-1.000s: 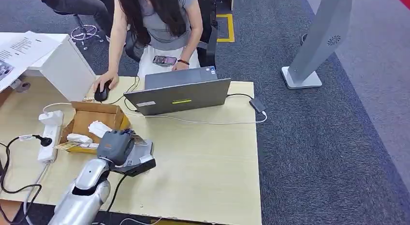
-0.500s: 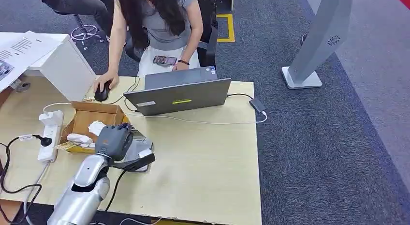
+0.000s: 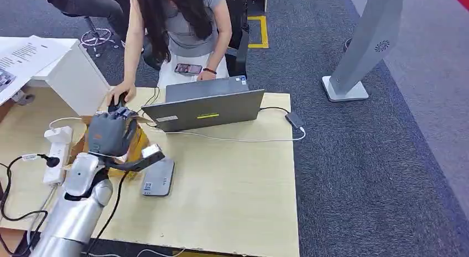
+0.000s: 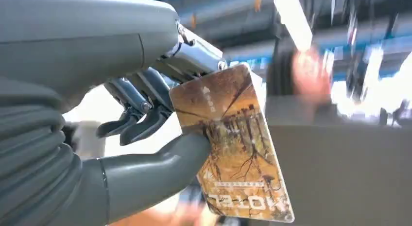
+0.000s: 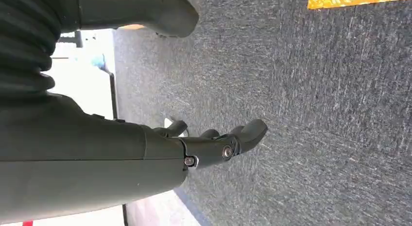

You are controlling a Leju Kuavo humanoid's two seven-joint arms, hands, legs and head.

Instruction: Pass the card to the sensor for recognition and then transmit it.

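Head view: left hand (image 3: 110, 134) is raised over the cardboard box (image 3: 136, 140), sensor (image 3: 158, 177) flat on the worktop (image 3: 232, 179) just beside it.
Left wrist view: thumb pinches the card (image 4: 233, 143) against the fingers (image 4: 145, 116).
Right wrist view: right hand (image 5: 214, 143) holds nothing, fingers loosely apart above carpet (image 5: 316, 114).

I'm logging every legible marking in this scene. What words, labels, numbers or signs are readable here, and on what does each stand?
"HOTEL": upside down along one end of the orange-brown printed card pinched by the left robot hand.
Small white marks elsewhere on that card: too small to read.
Printed white paper sheets on the white box: too small.
Sticker on the flat grey card sensor: too small.
White and yellow labels on the grey laptop lid: unreadable.
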